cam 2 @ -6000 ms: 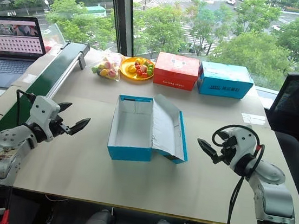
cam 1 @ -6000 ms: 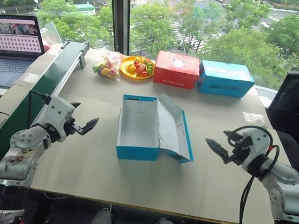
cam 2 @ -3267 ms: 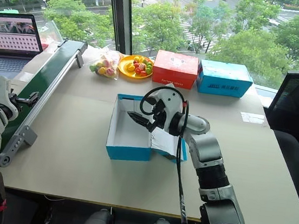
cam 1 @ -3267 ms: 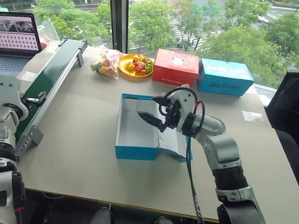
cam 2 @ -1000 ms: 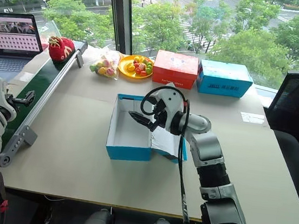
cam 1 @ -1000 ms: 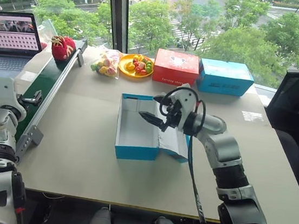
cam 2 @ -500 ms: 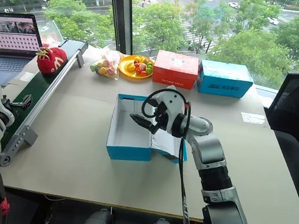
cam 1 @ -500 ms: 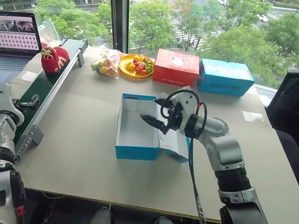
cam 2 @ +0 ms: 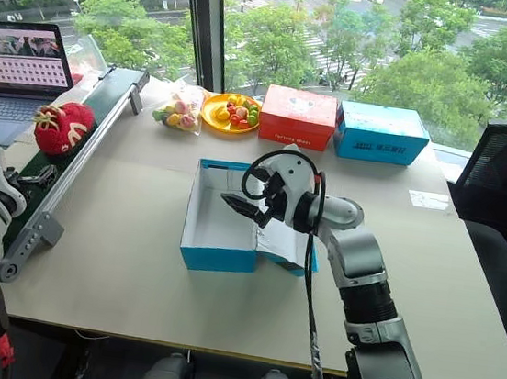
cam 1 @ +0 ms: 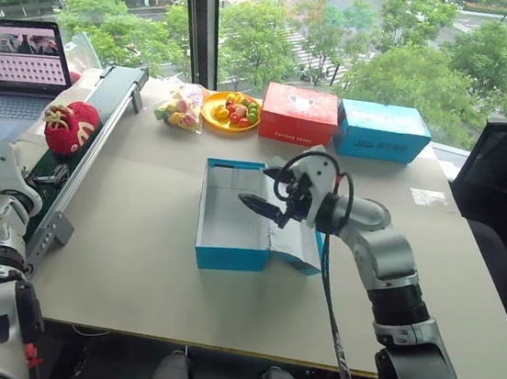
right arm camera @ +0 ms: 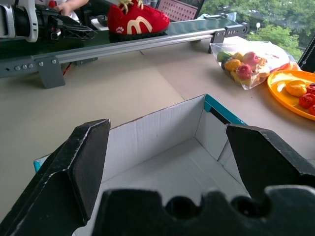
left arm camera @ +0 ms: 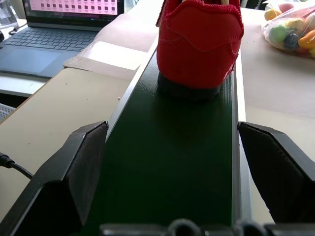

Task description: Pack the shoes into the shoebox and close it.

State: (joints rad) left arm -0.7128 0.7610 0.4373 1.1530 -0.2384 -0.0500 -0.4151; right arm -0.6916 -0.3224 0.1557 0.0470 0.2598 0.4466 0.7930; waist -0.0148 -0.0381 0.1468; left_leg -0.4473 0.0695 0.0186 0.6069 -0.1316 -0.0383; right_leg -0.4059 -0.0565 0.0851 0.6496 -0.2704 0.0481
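Observation:
One red shoe [cam 1: 69,127] with a yellow arch logo rides on the green conveyor belt [cam 1: 106,111] at the table's left. My left gripper [left arm camera: 170,130] is open and straddles the belt's near end. It points along the belt at the shoe's heel [left arm camera: 199,44], a short way off. The open blue shoebox [cam 1: 231,259] lies mid-table, white inside and with nothing in it, its lid flap [cam 1: 298,241] folded out to the right. My right gripper [cam 1: 253,204] hovers open over the box's right side, holding nothing.
A laptop [cam 1: 19,64] stands at the far left beyond the belt. Along the window edge sit a bag of toy fruit [cam 1: 182,107], a yellow plate [cam 1: 230,113], a red box [cam 1: 300,115] and a lighter blue box [cam 1: 381,131]. An office chair [cam 1: 505,174] stands at the right.
The red shoe has travelled down the belt towards my left gripper. Both arms have held still over the last second.

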